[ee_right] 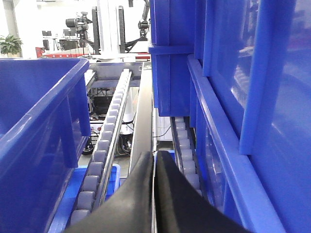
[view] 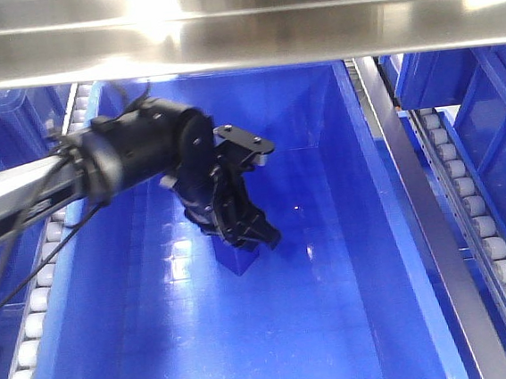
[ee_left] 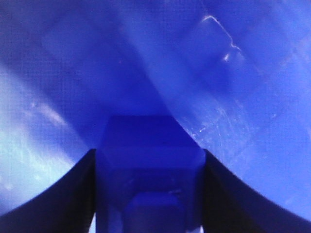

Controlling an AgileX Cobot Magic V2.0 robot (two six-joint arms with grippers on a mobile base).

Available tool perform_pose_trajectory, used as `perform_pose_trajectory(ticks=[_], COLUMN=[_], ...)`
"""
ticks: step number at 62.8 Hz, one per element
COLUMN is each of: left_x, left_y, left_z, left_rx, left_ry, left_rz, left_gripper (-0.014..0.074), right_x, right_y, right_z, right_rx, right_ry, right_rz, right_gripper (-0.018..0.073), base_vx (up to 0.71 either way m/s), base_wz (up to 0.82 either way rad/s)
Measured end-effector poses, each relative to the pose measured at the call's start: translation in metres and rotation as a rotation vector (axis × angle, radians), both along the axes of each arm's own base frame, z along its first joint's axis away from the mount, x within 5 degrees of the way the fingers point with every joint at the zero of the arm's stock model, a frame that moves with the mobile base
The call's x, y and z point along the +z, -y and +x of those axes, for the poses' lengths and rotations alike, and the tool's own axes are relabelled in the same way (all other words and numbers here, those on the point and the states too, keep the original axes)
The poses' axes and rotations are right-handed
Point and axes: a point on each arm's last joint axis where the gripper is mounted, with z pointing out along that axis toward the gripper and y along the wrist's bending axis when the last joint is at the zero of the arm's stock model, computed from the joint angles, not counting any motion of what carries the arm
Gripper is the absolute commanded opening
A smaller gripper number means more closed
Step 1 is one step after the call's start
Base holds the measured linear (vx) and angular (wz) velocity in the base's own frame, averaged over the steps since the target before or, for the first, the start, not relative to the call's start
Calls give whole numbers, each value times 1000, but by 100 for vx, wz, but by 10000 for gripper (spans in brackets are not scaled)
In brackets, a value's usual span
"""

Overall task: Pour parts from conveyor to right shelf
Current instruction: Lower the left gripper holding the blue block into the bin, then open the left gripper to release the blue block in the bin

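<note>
Deep inside the big blue tub [view: 350, 261] on the right shelf [view: 237, 21], left gripper [view: 244, 235] clamped on a blue part [view: 239, 261], jaws on either side of it (wrist view shows the block [ee_left: 146, 165] squeezed between the two dark fingers [ee_left: 53, 199]). Hanging just over the tub floor, or maybe touching, hard to call from here. Looks like the drop-off step. Next up, probably: open the jaws, let it settle, then lift straight up and back out.

Plenty of room sideways between the tub walls. Tight overhead though: steel rail crossing right above the tub mouth, so best to pull back low along the way in. Roller rails [view: 480, 221] flank both sides.

Right gripper [ee_right: 154, 194] pinched shut on nothing, parked between neighbouring tubs, well clear.
</note>
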Motion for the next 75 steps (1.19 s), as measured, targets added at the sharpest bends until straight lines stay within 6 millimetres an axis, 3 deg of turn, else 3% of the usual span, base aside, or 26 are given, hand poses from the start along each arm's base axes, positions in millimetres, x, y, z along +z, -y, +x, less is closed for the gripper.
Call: perform_pose_trajectory(ticks=[9, 18, 27, 46, 75], left_x=[-3, -25, -24, 7, 62], left_y=[2, 0, -2, 5, 4], left_z=[1, 1, 4, 8, -10], left_rx=[-6, -6, 21, 41, 22], left_ry=[-10, -66, -51, -24, 61], left_rz=[16, 78, 96, 85, 21], left_gripper=[439, 517, 554, 553, 552], right_x=[0, 0, 0, 0, 0], right_y=[0, 0, 0, 0, 0], right_z=[0, 0, 0, 0, 0], right_rx=[0, 0, 0, 0, 0], right_ry=[0, 0, 0, 0, 0], right_rz=[0, 0, 0, 0, 0], right_gripper=[-10, -10, -10, -10, -10], base_vx=[0, 0, 0, 0, 0], base_wz=[0, 0, 0, 0, 0])
